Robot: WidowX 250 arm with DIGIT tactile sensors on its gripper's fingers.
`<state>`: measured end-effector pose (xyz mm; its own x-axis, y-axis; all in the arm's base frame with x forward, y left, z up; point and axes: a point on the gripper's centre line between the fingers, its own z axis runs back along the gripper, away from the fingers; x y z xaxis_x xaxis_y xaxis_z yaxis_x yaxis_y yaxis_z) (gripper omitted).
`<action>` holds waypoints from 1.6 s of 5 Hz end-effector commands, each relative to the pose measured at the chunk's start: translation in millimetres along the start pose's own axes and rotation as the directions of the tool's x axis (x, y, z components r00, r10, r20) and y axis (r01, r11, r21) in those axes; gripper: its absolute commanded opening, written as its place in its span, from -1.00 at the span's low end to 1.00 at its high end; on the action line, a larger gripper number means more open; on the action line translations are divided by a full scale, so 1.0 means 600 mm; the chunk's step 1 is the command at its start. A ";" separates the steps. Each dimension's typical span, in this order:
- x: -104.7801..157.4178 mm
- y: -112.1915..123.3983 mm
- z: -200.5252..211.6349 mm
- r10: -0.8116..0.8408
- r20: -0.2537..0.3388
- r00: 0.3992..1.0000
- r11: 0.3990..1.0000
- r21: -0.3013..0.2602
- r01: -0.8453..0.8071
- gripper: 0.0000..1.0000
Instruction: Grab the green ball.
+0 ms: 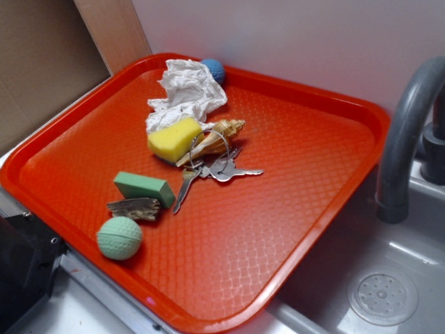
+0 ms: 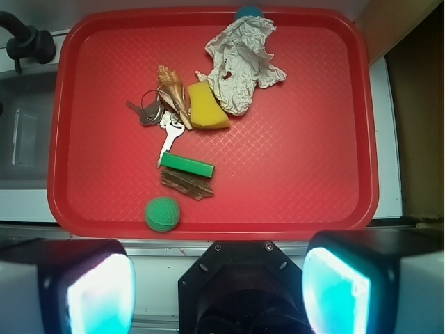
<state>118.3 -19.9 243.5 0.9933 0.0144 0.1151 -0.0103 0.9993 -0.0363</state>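
Note:
The green ball (image 1: pixel 119 238), dimpled like a golf ball, lies on the red tray (image 1: pixel 292 181) in its near left corner, close to the rim. In the wrist view the ball (image 2: pixel 163 213) sits at the tray's (image 2: pixel 299 160) lower edge, left of centre. My gripper (image 2: pixel 219 289) is open and empty, with its pale fingers (image 2: pixel 101 292) spread wide. It is above and short of the tray's edge, and the ball lies ahead and a little left. The gripper does not show in the exterior view.
Just beyond the ball lie a piece of bark (image 2: pixel 186 184) and a green block (image 2: pixel 186 164). Farther on are keys (image 2: pixel 156 115), a shell (image 2: pixel 172 87), a yellow sponge (image 2: pixel 206 111), crumpled paper (image 2: pixel 243 62) and a blue ball (image 2: pixel 248 12). A faucet (image 1: pixel 407 139) and sink (image 1: pixel 382 292) adjoin the tray.

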 end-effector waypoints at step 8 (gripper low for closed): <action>-0.037 -0.137 -0.363 -0.134 -0.034 0.990 0.978 -0.165 0.127 -1.00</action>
<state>121.2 -105.7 26.1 0.9906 -0.1201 0.0659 0.1303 0.9743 -0.1837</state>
